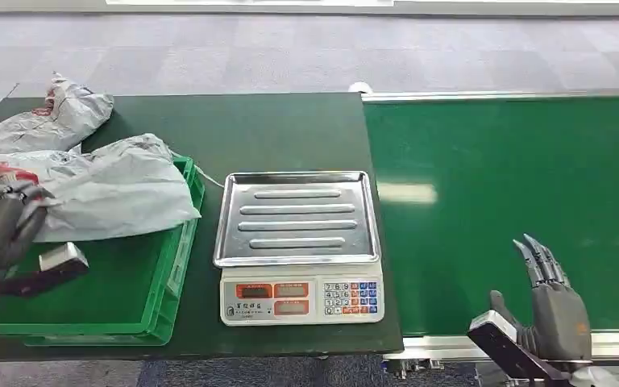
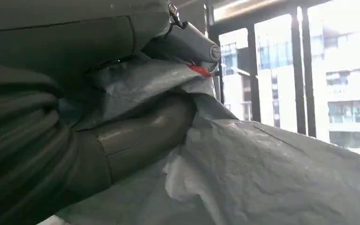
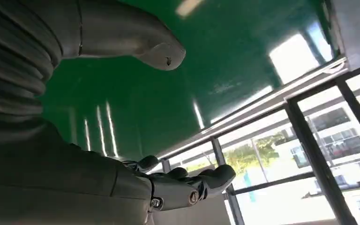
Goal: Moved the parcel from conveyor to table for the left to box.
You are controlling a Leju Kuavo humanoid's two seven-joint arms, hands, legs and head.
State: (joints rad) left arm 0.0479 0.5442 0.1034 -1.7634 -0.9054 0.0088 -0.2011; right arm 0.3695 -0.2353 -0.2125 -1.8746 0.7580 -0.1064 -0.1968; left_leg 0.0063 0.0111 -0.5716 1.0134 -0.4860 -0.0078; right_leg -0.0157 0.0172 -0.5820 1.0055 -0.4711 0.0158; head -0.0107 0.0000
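Grey parcel [image 1: 105,193] gripped in left robot hand [image 1: 0,230].

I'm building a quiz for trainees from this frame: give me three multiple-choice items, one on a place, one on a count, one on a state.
1. Where is the scale?
A. in the crate
B. between the green crate and the conveyor belt
C. on the belt

2. How many grey parcels are there?
A. two
B. four
C. none

3. What is the right hand doing?
A. gripping a parcel
B. open, holding nothing
C. pressing the scale

Answers:
1 B, the crate is beside it on one side and the belt on the other.
2 A, one parcel on the table, one parcel over the crate.
3 B, fingers apart over bare belt.
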